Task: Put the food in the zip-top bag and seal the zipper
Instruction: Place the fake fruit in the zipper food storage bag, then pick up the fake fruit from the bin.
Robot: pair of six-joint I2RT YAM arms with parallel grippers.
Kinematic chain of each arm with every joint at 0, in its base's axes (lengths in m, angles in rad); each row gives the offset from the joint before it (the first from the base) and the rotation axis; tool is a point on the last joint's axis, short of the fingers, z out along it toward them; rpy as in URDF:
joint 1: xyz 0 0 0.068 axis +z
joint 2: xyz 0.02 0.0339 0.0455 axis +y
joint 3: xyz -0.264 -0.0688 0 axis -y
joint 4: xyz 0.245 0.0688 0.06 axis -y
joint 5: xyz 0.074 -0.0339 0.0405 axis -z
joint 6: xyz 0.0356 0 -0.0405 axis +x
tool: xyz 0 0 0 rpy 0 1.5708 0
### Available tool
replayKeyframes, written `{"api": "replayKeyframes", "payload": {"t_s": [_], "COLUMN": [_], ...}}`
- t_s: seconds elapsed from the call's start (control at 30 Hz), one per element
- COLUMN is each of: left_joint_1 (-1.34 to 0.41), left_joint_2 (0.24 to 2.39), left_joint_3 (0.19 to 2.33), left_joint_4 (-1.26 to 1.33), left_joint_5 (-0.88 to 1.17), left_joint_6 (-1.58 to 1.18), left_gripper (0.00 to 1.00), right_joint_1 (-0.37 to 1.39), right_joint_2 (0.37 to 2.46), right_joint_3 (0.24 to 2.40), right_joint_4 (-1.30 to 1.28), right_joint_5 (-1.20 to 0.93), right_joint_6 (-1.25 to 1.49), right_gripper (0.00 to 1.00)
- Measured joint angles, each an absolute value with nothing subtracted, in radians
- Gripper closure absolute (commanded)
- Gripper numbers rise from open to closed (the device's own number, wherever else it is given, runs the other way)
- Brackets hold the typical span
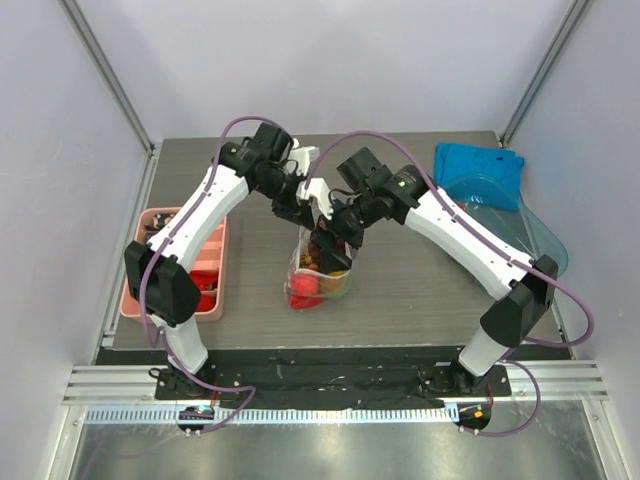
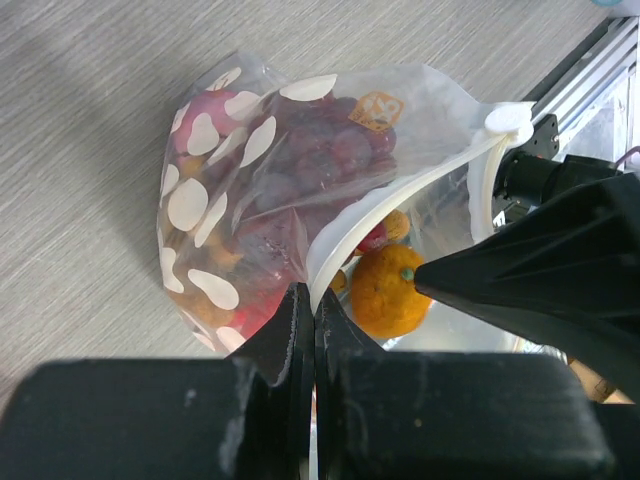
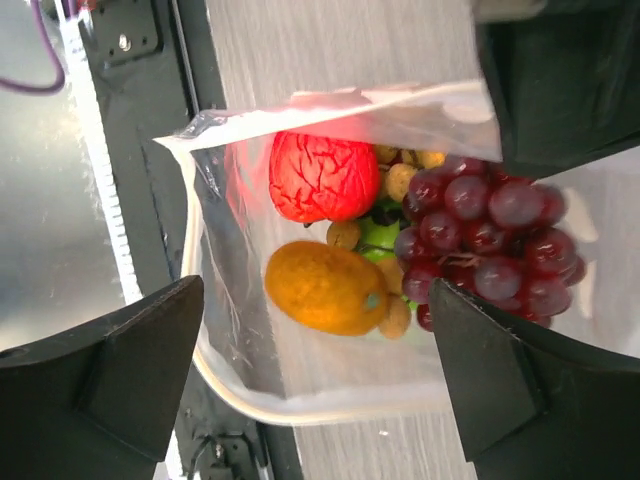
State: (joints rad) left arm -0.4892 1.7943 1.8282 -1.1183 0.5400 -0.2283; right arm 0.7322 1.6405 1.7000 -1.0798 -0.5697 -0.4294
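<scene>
Left gripper (image 2: pixel 313 318) is clamped tight on the zipper (image 2: pixel 350 222), propping the zip-top bag (image 2: pixel 225 190) open just past its fingertips. Right gripper (image 3: pixel 315 300), fingers spread wide, hovers over the mouth, with the grape bunch (image 3: pixel 490 240), orange piece (image 3: pixel 325 288) and red piece (image 3: pixel 322 177) inside below it. Farther off, the pink tray (image 1: pixel 133 290) seems to hold more. Sealing not yet done.

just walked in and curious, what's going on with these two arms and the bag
The robot is packing toy food into a dotted zip-top bag. The left hand is shut, pinching the bag by its mouth edge. The right hand hangs open over the mouth, holding nothing. A grape bunch, an orange piece and a red piece already lie inside. The zipper is not pressed shut, and the mouth gapes open.
</scene>
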Motion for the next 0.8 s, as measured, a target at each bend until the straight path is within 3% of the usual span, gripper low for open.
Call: {"api": "replayKeyframes", "payload": {"t_s": [0.2,0.57,0.7,0.8], "left_joint_1": [-0.488,-0.488,-0.488,-0.488], "left_joint_2": [1.794,1.794,1.794,1.794], "left_joint_3": [1.828,1.825,1.825,1.824], "left_joint_4": [-1.117,-1.112,-1.111,-1.11], "left_joint_5": [0.543,0.546,0.547,0.547], "left_joint_6": [-0.235,-0.251,-0.253,-0.253], "left_gripper": [1.0,1.0,1.0,1.0], "right_joint_1": [0.667,0.047,-0.141,-0.217], "right_joint_2": [1.627,1.586,1.673,1.777], "right_joint_3": [1.783,1.75,1.72,1.716], "right_joint_4": [-1.048,-1.063,-1.07,-1.035], "right_joint_5": [-0.554,-0.575,-0.544,-0.493], "right_joint_6": [-0.396,-0.464,-0.495,-0.493], "right_gripper": [0.0,0.11,0.19,0.19]}}
